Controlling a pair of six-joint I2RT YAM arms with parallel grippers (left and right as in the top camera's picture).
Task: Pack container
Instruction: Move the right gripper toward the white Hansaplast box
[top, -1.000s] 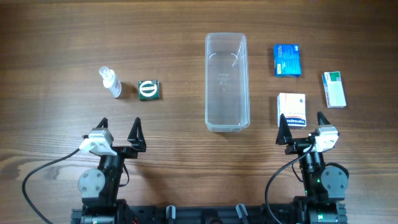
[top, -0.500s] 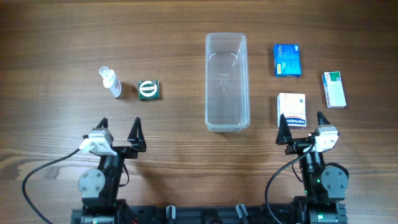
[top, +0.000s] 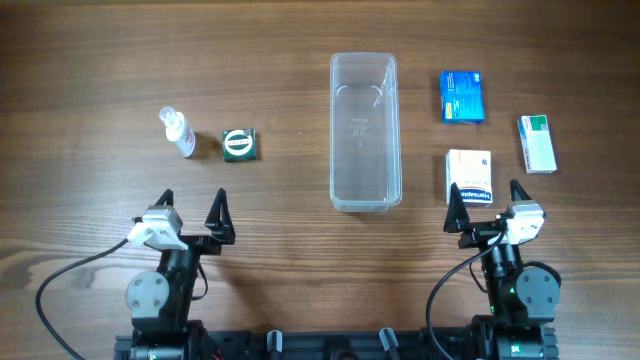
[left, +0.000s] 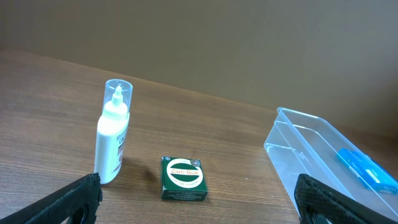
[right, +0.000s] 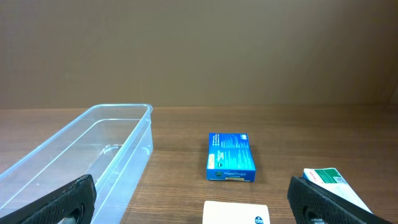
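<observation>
The clear plastic container (top: 365, 132) stands empty at the table's middle; it also shows in the left wrist view (left: 329, 158) and the right wrist view (right: 81, 155). A small green box (top: 239, 145) (left: 184, 178) and a small white spray bottle (top: 178, 132) (left: 112, 140) stand to its left. A blue box (top: 462, 97) (right: 231, 157), a white box (top: 470, 176) (right: 236, 213) and a white-green box (top: 537, 143) (right: 333, 184) lie to its right. My left gripper (top: 192, 215) (left: 199, 202) is open and empty near the front edge. My right gripper (top: 487, 205) (right: 193, 202) is open and empty, just in front of the white box.
The wooden table (top: 100, 60) carries only these items. A plain brown wall (right: 199, 50) stands behind the table's far edge.
</observation>
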